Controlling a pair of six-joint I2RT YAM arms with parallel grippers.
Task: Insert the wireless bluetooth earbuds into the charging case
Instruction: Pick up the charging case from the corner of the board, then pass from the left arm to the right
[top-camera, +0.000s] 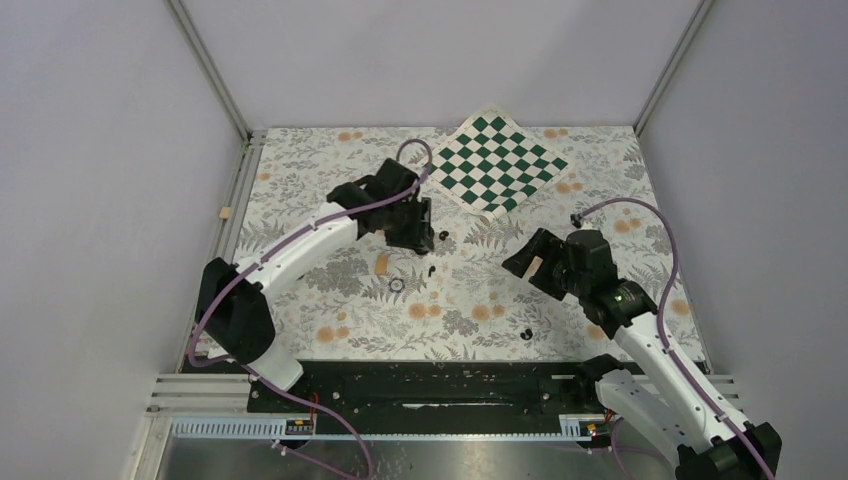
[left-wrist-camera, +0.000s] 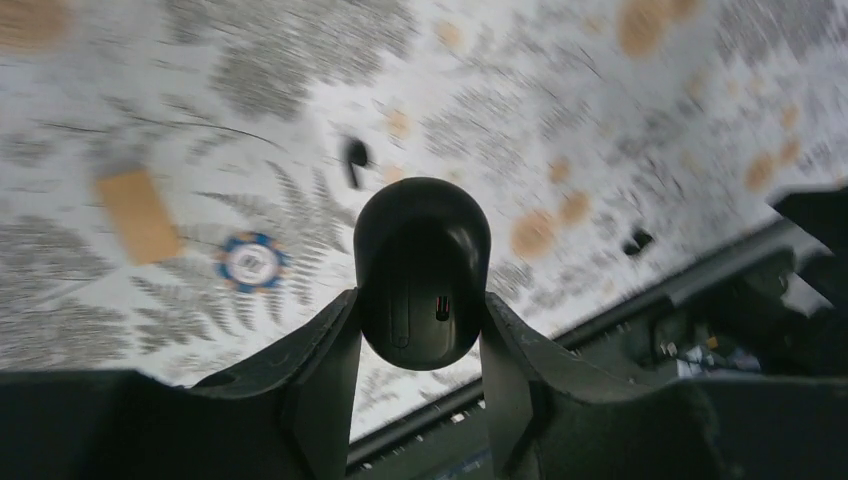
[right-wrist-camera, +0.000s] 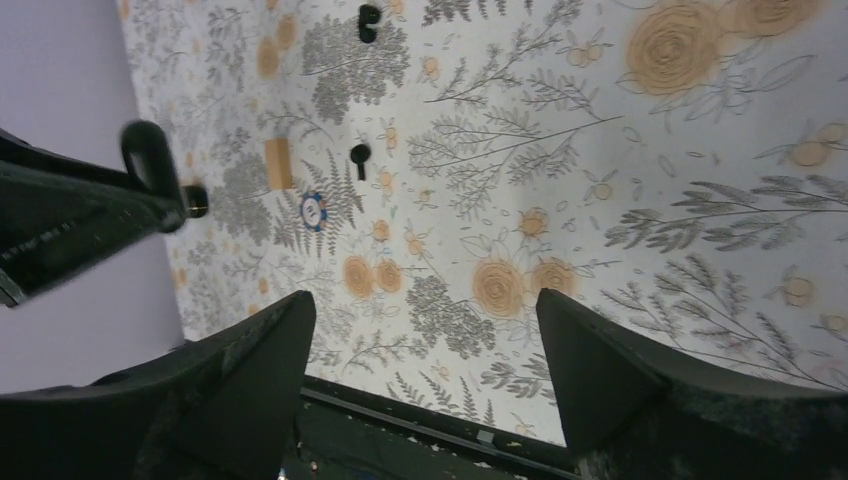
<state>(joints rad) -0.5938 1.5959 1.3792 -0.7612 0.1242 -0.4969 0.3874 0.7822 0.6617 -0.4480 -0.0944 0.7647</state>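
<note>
The charging case (left-wrist-camera: 420, 240), a black rounded pebble, sits squeezed between the fingers of my left gripper (left-wrist-camera: 420, 300), lifted above the floral cloth; I cannot tell how its lid stands. From above, the left gripper (top-camera: 418, 232) hangs over the mid-table. One earbud (top-camera: 430, 270) (left-wrist-camera: 352, 155) (right-wrist-camera: 359, 155) lies on the cloth just near of it. A second small black bud (top-camera: 527, 332) (left-wrist-camera: 637, 240) lies near the front rail. A third small black piece (top-camera: 441, 235) (right-wrist-camera: 368, 20) rests beside the left gripper. My right gripper (top-camera: 524, 262) (right-wrist-camera: 425, 305) hovers open and empty.
A tan strip (top-camera: 385, 263) (left-wrist-camera: 140, 215) and a dark ring with a pale centre (top-camera: 397, 285) (left-wrist-camera: 250, 262) lie near the first earbud. A green checkered mat (top-camera: 497, 163) covers the far side. The black base rail (top-camera: 430, 385) runs along the near edge; walls close in the sides.
</note>
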